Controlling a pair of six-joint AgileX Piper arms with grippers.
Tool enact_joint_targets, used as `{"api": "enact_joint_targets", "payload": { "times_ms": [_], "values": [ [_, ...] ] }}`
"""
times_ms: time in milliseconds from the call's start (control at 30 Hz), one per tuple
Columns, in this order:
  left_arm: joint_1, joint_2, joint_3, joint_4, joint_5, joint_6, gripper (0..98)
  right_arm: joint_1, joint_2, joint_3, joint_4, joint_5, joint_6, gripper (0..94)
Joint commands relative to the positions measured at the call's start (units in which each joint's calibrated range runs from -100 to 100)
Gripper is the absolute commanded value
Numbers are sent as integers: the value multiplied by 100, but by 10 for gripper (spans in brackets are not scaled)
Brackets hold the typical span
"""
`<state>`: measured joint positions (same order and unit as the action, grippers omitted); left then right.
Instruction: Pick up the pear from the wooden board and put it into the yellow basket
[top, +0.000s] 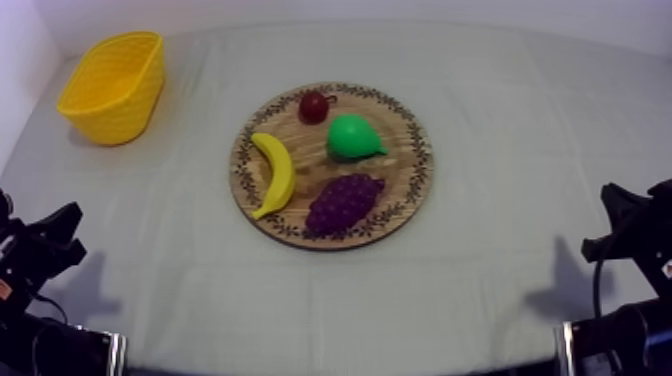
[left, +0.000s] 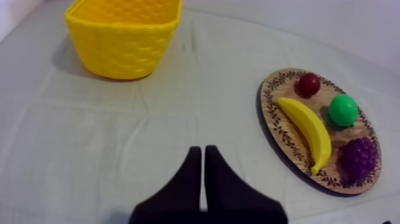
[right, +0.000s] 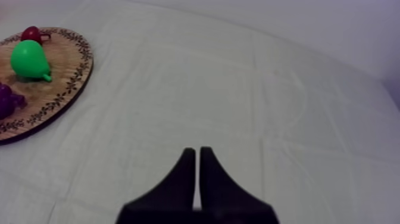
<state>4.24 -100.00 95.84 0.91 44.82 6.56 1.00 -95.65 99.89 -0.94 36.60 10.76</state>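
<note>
The green pear (top: 352, 138) lies on the round wooden board (top: 412, 160) in the middle of the table, with a small red fruit (top: 313, 106) behind it. The yellow basket (top: 110, 85) stands empty at the far left. My left gripper (top: 62, 232) is held up at the left edge and my right gripper (top: 612, 215) at the right, both far from the board. In the left wrist view the left gripper (left: 202, 154) is a shut wedge over bare cloth, short of the basket (left: 122, 36) and pear (left: 343, 110). The right gripper (right: 197, 155) is shut too, the pear (right: 30, 59) far off.
A banana (top: 275, 172) and a bunch of purple grapes (top: 343, 202) share the board's near half. Open cloth lies between the board and the basket, and on both sides of the board.
</note>
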Motion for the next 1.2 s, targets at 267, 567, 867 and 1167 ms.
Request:
{"api": "enact_joint_targets", "payload": {
  "times_ms": [267,567,867,1167],
  "values": [
    [-1,0,3,-1,-2,4,0,0,-2,0,-1,1,-6,4],
    [-52,0,-27,24,5,46,0,0,-2,0,-1,1,-5,4],
    [-65,92,-104,335,13,-231,0,0,-2,0,-1,1,-4,4],
    [693,299,-246,727,31,-580,0,0,-2,0,-1,1,-2,4]
  ]
}}
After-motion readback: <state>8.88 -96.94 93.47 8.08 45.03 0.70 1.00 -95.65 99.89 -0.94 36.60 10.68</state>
